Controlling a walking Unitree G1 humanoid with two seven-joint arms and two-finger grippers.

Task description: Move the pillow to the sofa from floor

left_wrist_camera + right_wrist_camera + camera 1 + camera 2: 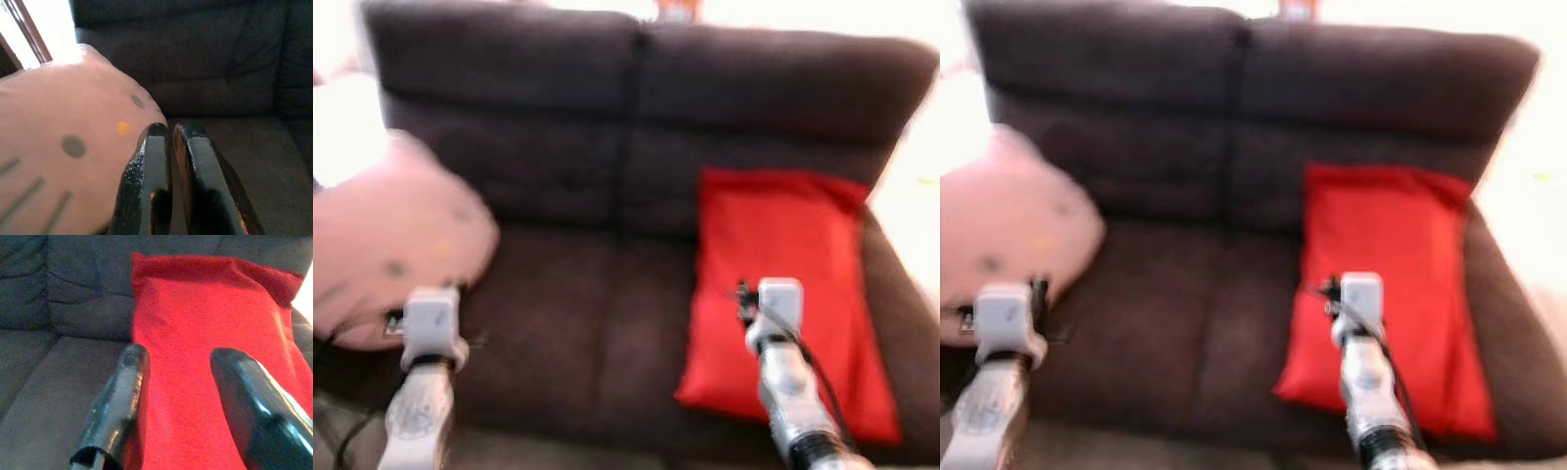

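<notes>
A red pillow lies on the right seat of the dark brown sofa, its top leaning on the backrest. A pink pillow with a cartoon face rests on the sofa's left end. My right gripper hovers open just in front of the red pillow, with nothing between its fingers. In the left wrist view my left gripper is nearly shut, its fingers slightly apart right beside the pink pillow, with nothing seen between them. Both eye views are blurred.
The sofa's backrest runs across the top of the view. The middle seat cushion between the two pillows is bare. Bright light comes from behind the sofa at both upper corners. A strip of floor shows below the seat's front edge.
</notes>
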